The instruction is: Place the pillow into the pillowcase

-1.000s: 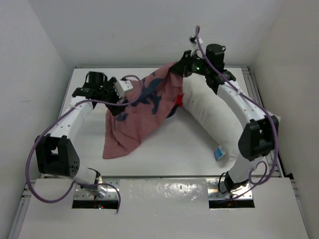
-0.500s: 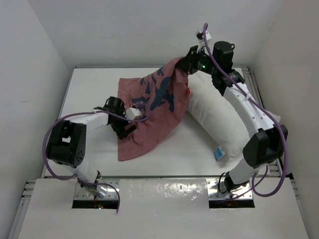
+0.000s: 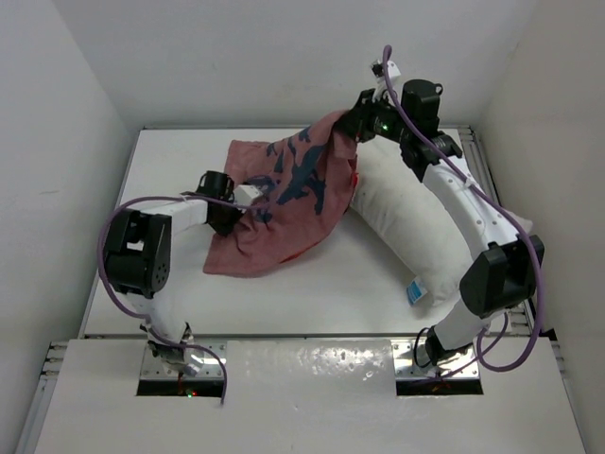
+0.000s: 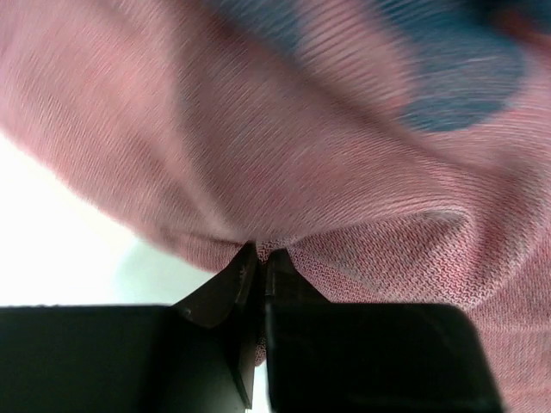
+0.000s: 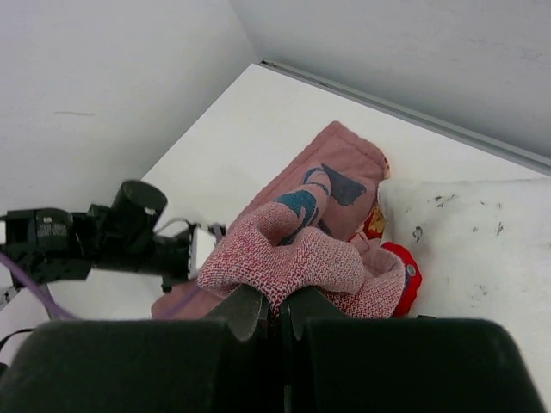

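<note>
Because both sets of jaws are clamped on the pillowcase (image 3: pixel 293 199) and neither holds the pillow (image 3: pixel 402 236), the risks at this stage concern the fabric grip. The left jaws are clenched on a thin fold at the left edge of the case, low over the tabletop (image 3: pixel 321 293). The right jaws are clenched on a bunched wad at its far right corner, raised above the far end of the pillow. The pillow lies diagonally on the right half of the tabletop, beneath the right arm (image 3: pixel 463 199), and outside the case as far as can be seen.

Probable faults:
- Either pinch may enclose both layers of cloth, because the grasp is bunched. The mouth would then not open when the jaws separate.
- The thin left fold may slip free under tension.
- The draped cloth, resting on the tabletop, may drag and tuck under itself.
- The right arm, held above the pillow, may shove it toward the right edge.
</note>
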{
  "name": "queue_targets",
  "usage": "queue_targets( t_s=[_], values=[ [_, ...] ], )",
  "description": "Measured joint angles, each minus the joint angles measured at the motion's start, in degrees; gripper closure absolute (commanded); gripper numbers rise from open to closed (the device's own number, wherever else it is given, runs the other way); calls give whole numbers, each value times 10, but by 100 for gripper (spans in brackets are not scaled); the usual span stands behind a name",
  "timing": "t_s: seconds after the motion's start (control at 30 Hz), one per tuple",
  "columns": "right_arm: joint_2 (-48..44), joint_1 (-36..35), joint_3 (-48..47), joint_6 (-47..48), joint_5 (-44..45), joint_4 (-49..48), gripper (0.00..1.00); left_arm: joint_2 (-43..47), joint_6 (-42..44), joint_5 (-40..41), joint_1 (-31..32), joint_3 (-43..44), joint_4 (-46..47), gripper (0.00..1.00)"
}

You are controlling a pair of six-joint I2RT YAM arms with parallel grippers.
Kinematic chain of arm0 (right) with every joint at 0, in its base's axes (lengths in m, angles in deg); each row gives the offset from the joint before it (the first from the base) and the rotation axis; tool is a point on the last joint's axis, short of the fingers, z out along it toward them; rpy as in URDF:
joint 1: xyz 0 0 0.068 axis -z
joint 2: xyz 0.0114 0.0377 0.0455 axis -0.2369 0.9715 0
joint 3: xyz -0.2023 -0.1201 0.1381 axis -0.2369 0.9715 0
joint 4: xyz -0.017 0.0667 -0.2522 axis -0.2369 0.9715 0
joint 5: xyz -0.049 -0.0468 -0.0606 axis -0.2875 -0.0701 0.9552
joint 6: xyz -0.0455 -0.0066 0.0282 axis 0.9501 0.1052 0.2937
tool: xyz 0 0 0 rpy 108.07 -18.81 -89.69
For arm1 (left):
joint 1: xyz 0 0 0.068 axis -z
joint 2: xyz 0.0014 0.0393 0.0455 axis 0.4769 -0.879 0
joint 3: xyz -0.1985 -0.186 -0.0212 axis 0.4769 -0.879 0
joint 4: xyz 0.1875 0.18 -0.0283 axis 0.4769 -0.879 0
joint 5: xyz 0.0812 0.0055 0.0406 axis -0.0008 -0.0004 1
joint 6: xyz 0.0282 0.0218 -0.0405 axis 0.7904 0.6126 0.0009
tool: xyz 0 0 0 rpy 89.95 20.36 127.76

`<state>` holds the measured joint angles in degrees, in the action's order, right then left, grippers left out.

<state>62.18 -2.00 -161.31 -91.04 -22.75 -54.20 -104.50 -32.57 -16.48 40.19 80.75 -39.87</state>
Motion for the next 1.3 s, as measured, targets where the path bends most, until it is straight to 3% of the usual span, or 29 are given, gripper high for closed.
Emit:
queue_targets(
  t_s=[0.2,0.23,0.27,0.33,0.37,0.43,0.47,0.63,0.7,0.73,0.83,0.9,1.03,1.2,1.3],
  values=[
    [57,-15,-50,27,-4,50,100,-14,28,85,-151,64,0,100],
    [67,-21,-54,38,-14,57,100,-15,35,106,-184,80,12,96],
    [72,-26,-54,49,-38,63,100,-17,42,124,-213,99,23,89],
    [81,-43,-50,53,-80,63,100,-27,47,149,-261,152,35,62],
    [83,-50,-46,53,-104,59,100,-33,47,156,-278,179,41,31],
    [85,-64,-42,50,-143,44,100,-38,39,156,-301,233,45,18],
    [86,-71,-42,47,-158,34,100,-38,35,153,-304,253,48,18],
    [116,-81,-49,-26,-208,-67,100,-20,27,104,-249,303,46,20],
    [147,-81,-56,-82,-219,-125,100,1,31,62,-199,302,27,38],
    [163,-81,-58,-115,-221,-156,100,18,37,31,-171,296,21,51],
    [205,-80,-59,-194,-211,-228,100,100,78,-73,-90,245,-3,56],
    [223,-79,-59,-226,-185,-240,100,163,108,-141,-46,204,-16,49],
    [236,-74,-69,-257,-103,-203,100,245,136,-216,2,139,-32,24],
    [245,-74,-114,-249,-31,-130,100,215,70,-214,34,97,9,3],
    [245,-83,-125,-238,-7,-112,100,185,27,-198,47,88,48,0]
  ],
)
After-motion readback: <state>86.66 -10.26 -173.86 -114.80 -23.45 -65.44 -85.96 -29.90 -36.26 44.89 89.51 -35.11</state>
